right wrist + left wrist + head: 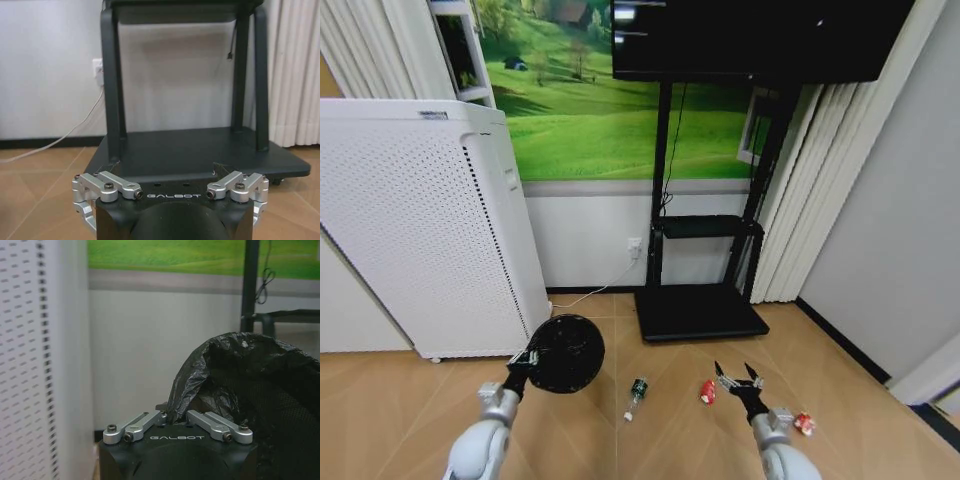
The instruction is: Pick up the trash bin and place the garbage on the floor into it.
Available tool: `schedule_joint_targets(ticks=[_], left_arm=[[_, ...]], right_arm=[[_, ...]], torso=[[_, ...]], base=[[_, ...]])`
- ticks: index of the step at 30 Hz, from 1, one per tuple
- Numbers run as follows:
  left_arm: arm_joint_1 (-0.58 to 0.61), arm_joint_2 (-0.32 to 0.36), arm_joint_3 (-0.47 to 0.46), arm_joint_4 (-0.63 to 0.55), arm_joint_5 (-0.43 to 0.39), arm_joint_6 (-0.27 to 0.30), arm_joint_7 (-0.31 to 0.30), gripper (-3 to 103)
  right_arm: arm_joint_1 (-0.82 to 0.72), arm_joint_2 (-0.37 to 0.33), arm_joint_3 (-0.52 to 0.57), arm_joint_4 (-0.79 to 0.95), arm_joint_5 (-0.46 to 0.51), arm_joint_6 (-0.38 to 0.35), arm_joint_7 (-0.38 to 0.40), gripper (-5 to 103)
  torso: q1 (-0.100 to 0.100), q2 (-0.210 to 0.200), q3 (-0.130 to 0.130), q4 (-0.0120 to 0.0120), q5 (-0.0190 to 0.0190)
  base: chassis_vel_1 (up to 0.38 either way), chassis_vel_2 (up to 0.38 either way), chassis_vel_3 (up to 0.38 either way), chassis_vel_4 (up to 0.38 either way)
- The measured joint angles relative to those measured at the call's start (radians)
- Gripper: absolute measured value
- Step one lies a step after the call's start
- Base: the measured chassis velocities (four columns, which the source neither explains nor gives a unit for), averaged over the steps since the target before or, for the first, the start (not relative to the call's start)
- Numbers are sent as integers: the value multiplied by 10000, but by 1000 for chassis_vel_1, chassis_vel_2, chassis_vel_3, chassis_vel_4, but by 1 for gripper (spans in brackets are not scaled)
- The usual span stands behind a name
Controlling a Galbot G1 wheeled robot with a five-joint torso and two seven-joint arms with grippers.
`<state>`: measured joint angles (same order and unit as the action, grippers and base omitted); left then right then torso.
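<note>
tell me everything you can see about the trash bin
The trash bin is small, round and black, with mesh walls and a crinkled black plastic liner folded over its rim. It is tilted so its dark opening faces the head camera, beside the white perforated appliance. The left gripper is shut on its lined rim at the left side. Nothing can be made out inside it.

We see the trash bin (565, 353) before the white perforated appliance (420, 240), left of the TV stand base (700, 312). Right of the bin on the floor lie the bottle (636, 392), then the can (707, 392), then the wrapper (805, 424) farthest right.
</note>
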<state>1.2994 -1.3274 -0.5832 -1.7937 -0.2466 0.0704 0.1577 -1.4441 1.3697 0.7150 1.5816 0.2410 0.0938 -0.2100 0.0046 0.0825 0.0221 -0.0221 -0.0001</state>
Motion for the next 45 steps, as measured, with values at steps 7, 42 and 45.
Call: schedule_joint_targets(ticks=[7, 42, 45], left_arm=[[-1825, 652, 1579, 776, -32, 210, -170, 3], [-1972, 2266, 2638, -645, -1045, 745, -247, 3], [-1931, 2252, 2611, -640, -1033, 746, -251, 3]], right_arm=[[402, -236, -611, -814, -1047, -138, -931, 100], [4713, -427, -4996, -4632, -5309, -45, -1513, 100], [4573, -392, -5329, -4513, -4041, -782, -897, 100]], torso=[[2, 0, 1, -3, 1], [1, 0, 0, -3, 0], [0, 0, 0, -2, 1]], base=[[0, 0, 0, 0], [0, 0, 0, 0], [0, 0, 0, 0]])
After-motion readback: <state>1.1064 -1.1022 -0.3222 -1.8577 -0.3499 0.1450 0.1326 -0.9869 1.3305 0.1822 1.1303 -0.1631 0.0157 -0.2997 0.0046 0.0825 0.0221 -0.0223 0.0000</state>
